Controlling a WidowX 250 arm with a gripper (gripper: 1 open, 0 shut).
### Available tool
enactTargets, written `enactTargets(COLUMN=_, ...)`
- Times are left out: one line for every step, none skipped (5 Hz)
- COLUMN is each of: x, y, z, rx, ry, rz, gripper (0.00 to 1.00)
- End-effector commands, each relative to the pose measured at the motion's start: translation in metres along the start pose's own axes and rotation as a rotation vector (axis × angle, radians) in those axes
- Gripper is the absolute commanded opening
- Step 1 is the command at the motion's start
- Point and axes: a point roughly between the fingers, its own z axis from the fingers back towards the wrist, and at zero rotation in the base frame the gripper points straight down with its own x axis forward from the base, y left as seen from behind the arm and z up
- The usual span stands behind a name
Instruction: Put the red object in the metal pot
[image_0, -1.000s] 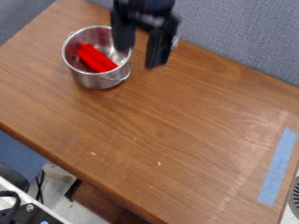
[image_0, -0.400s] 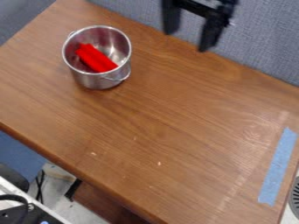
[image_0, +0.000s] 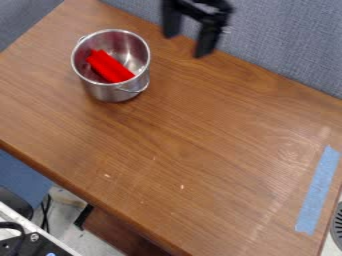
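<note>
The red object (image_0: 107, 67) lies inside the metal pot (image_0: 124, 88), which stands on the wooden table at the upper left. My gripper (image_0: 189, 38) hangs above the table's far edge, to the right of the pot and well apart from it. Its two black fingers (image_0: 207, 38) stand apart with nothing between them, so it is open.
The wooden table (image_0: 201, 140) stretches toward the lower right. A strip of blue tape (image_0: 318, 188) lies near its right edge. A grey wall stands behind the far edge. Cables show below the table's front left corner.
The gripper rose from just beside the pot and swung right along the far edge, then came back a little to the left. The red object stays in the pot.
</note>
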Motion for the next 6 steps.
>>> enactTargets(x=-0.004, y=-0.037, z=-0.017, rx=0.065, ry=-0.064, rz=-0.133, gripper=1.0)
enactTargets(x=-0.001, y=-0.071, z=-0.039, rx=0.07, ry=-0.073, rz=-0.229, gripper=1.0)
enactTargets(x=-0.002, y=-0.085, z=-0.047, rx=0.059, ry=-0.077, rz=-0.336, gripper=1.0)
enactTargets(x=-0.001, y=-0.092, z=-0.029, rx=-0.003, ry=-0.16, rz=-0.222, gripper=1.0)
enactTargets(x=-0.009, y=-0.085, z=-0.017, rx=-0.034, ry=-0.199, rz=-0.106, gripper=1.0)
enactTargets(x=-0.019, y=-0.077, z=-0.015, rx=-0.073, ry=-0.205, rz=-0.049, gripper=1.0)
